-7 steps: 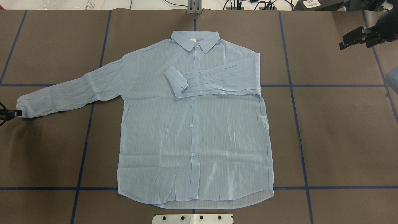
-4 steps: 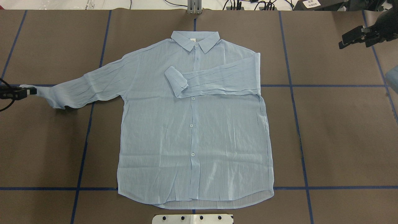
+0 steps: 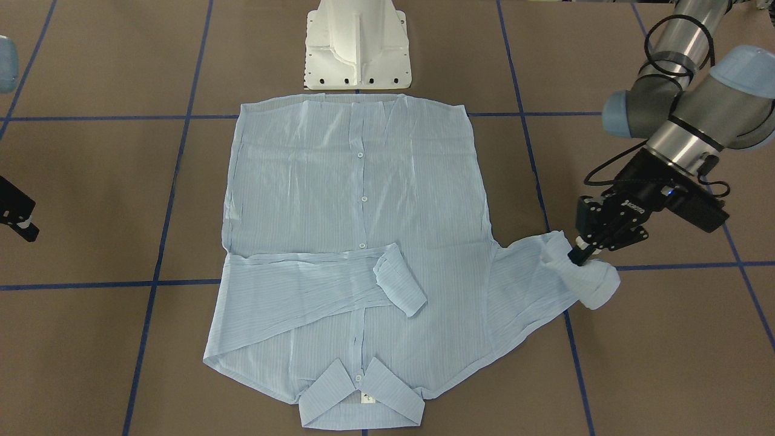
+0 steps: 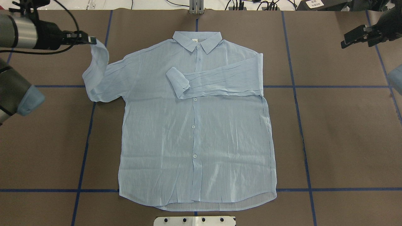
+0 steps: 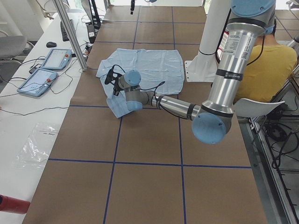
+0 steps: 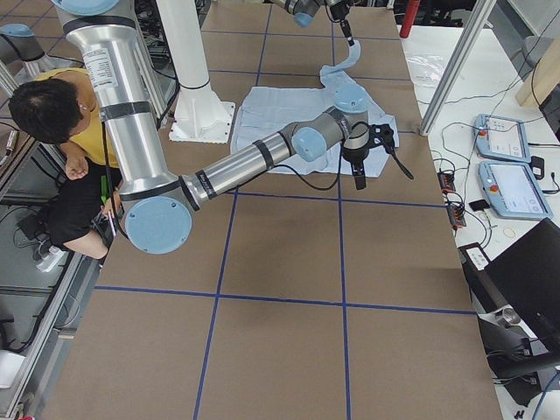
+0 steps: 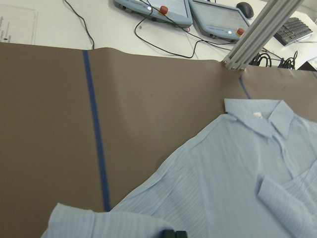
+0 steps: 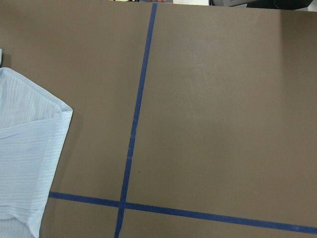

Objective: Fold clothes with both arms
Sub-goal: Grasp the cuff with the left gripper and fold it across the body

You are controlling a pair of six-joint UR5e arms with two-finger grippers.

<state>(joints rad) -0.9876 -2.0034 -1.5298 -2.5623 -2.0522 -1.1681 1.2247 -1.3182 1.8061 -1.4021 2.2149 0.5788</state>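
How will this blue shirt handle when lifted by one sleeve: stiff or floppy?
Probably very floppy: the sleeve hangs in a limp curve from the left gripper while the rest of the shirt lies flat. Likely light for its size, since the fabric looks thin and crinkled. Folds may shift easily, so expect it to bunch if dragged.

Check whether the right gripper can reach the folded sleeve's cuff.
Probably yes: the right gripper hangs empty beside the shirt, with only tabletop and flat cloth between it and the cuff.
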